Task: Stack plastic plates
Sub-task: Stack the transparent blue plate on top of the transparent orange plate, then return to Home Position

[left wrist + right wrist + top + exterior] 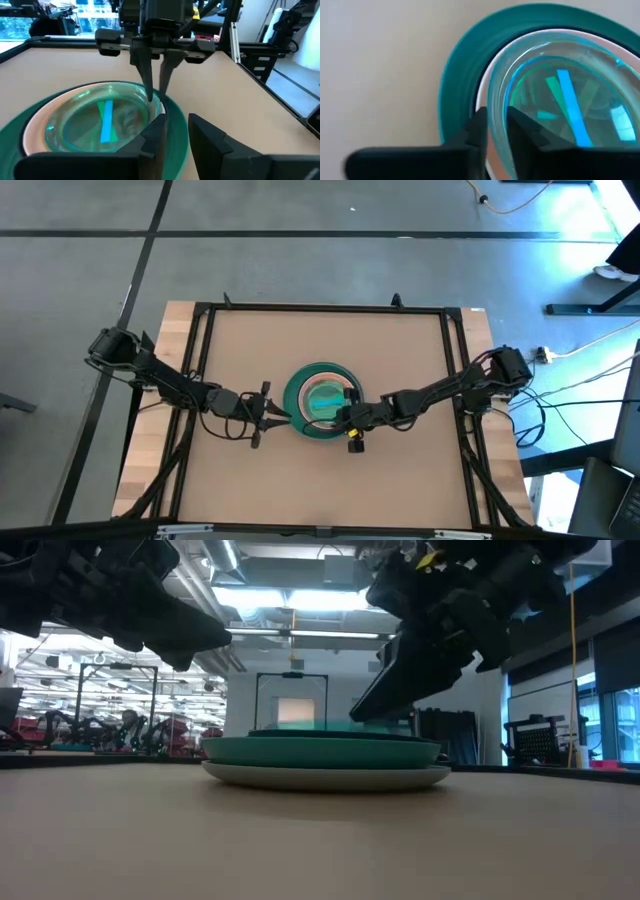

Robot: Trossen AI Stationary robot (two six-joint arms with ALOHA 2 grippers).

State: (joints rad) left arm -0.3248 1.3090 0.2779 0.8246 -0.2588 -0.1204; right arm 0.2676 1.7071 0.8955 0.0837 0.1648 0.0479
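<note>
Well, you are close to the end of this job, as far as these views show; start at the left, where the left claw [262, 414] hangs just beside the stack's left edge, its fingers apart and holding nothing; you can see the gap between its fingers [150, 137] in the left wrist view, with the stack straight ahead of them.

Move to the middle and you find the plastic plates [322, 399] gathered in one pile at the centre of the worktop [330, 480]; no loose plate lies anywhere else on it in the overhead view. From table height the pile sits flat and even, a cream plate [325, 777] at the bottom touching the worktop, a teal-green plate [322, 751] on that, and darker rims above; how many plates lie in between you cannot count from here. On top, the wrist views show a pinkish plate [30, 131] nested inside the green rim and a translucent teal plate [560, 90] seated inside that.

Go on to the right; the right claw [494, 131] straddles the near rim of that translucent top plate, one finger inside and one outside, slightly apart, so you may judge it to be letting go, though whether it grips the rim at this moment you cannot tell.

What is left, by that reading, is small; free that rim, lift the right arm clear, and check that the top plate sits level.
</note>
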